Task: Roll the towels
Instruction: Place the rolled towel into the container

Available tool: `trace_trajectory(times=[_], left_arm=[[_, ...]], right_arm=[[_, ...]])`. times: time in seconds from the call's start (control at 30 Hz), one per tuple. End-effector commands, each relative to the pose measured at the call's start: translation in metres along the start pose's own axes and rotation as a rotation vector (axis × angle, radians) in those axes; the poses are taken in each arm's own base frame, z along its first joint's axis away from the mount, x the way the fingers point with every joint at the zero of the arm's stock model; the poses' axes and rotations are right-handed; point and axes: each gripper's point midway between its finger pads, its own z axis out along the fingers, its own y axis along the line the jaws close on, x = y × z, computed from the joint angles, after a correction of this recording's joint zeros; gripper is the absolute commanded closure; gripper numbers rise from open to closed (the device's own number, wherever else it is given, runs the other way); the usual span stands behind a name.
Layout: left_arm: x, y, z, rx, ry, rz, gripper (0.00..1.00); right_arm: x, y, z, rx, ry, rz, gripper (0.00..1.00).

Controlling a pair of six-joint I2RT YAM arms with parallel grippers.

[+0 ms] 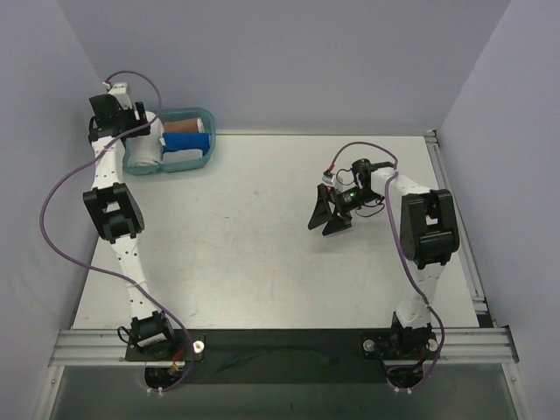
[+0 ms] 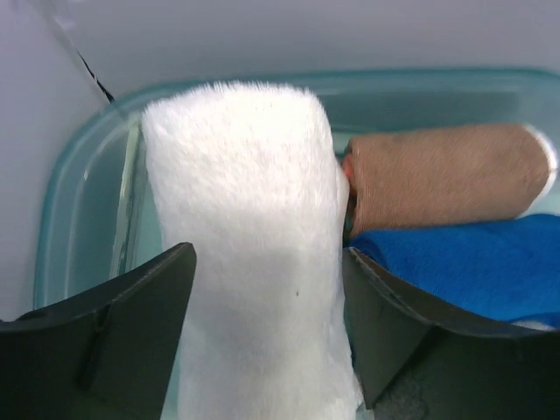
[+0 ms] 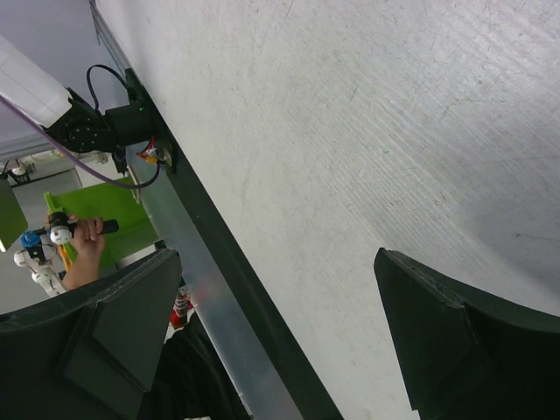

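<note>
Although the left hand (image 2: 267, 258) is spread around it, the rolled white towel (image 2: 236, 175) in the bin (image 2: 79, 201) is not visibly squeezed. Soft and light, it should be pinched mid-roll. The right hand (image 3: 276, 258) is held open above the table (image 3: 394, 131).

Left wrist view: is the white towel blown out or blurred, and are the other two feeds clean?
Left wrist: the white towel is bright but shows its terry texture, softening near the lens; the left fingers are dark and blurred. Top external: even light, faint shadows, sharp. Right wrist: table scratches crisp, right fingers dark, slightly soft.
</note>
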Motion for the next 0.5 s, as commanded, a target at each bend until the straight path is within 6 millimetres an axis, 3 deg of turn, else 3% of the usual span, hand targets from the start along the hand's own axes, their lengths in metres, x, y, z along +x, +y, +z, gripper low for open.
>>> trace_trajectory(times=[0.0,0.17,0.47], left_arm=[[-0.092,-0.002,-0.027,0.072,-0.275,-0.021,0.24],[-0.092,-0.001,-0.015,0.078,-0.307,-0.002,0.3],[-0.051,0.01,0.021,0.039,-0.259,0.013,0.34]], right_arm=[[0.005,0.006,0.0,-0.034,0.016,0.018,0.0],[0.007,0.002,0.002,-0.034,0.023,0.025,0.0],[0.011,-0.005,0.005,-0.018,0.039,0.044,0.0]])
